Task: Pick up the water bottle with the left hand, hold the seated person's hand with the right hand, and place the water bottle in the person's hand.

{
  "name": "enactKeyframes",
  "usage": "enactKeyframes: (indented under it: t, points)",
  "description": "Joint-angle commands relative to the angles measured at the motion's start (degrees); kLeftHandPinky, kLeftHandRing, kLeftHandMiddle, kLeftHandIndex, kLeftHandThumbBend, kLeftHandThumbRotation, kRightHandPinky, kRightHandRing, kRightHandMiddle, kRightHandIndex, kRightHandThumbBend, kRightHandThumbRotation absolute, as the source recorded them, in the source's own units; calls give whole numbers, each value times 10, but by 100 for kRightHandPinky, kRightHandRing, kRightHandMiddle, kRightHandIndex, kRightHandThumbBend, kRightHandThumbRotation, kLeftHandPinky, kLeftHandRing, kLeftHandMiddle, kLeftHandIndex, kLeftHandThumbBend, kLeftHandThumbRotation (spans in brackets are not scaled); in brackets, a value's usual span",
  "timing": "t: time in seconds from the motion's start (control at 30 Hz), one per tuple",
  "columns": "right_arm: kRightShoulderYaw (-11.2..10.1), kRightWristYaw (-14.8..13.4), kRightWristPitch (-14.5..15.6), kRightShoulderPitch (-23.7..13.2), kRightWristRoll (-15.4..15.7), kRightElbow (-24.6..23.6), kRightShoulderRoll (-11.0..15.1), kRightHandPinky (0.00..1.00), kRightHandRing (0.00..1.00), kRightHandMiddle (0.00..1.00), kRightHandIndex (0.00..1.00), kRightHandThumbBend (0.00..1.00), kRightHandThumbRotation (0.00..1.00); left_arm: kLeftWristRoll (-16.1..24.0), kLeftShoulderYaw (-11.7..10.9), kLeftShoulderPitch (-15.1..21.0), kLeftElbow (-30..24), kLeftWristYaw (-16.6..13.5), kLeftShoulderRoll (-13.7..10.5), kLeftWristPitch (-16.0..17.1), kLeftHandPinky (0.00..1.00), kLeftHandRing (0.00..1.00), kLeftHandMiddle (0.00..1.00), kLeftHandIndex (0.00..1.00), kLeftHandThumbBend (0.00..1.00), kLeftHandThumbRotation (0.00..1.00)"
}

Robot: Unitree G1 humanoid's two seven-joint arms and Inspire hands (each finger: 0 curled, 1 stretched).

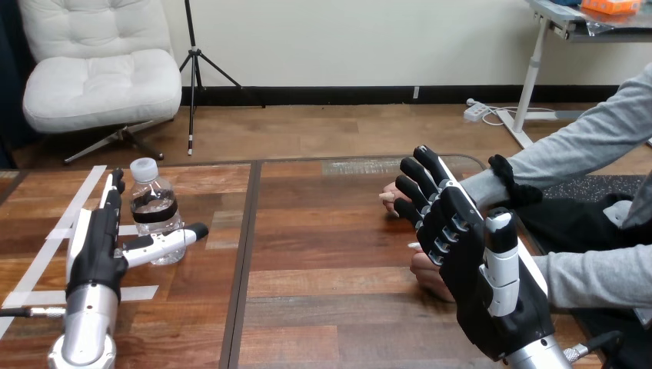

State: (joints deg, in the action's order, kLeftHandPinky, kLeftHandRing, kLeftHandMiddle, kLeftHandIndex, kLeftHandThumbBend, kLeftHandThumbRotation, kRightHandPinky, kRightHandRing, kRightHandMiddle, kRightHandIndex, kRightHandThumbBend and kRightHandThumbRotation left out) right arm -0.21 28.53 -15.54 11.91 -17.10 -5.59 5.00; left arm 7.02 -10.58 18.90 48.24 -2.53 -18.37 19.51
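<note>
Standing upright on the wooden plank desk (323, 307), the water bottle (154, 207) was a clear, ribbed plastic cylinder with a white screw cap and a dark label band round its middle; the band's print was too small to read. Just left of the bottle, the left hand (96, 246) lay with its fingers straight and unclenched. Its white-shelled thumb (165, 242) reached across the front of the bottle's base; whether it touched could not be told. Strips of white tape (65, 223) crossed the planks left of the bottle. Well right of the bottle, the right hand (469, 269) was raised, its fingers loosely bent and apart, clasping nothing. It stood in front of the person's farther hand (390, 197) and the person's nearer hand (425, 270).
</note>
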Motion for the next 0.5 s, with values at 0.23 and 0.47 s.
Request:
enactKeyframes:
  t: [0.23,0.47]
  points:
    - [-3,2,-13,-28,-5,4,4,100,100,99,100,91,100,9,15,85,60,-45,-7,4,99,100,100,100,100,26]
    - [-3,3,-16,-29,-5,6,4,100,100,99,100,91,100,18,24,105,91,-90,-2,10,97,100,100,100,100,30]
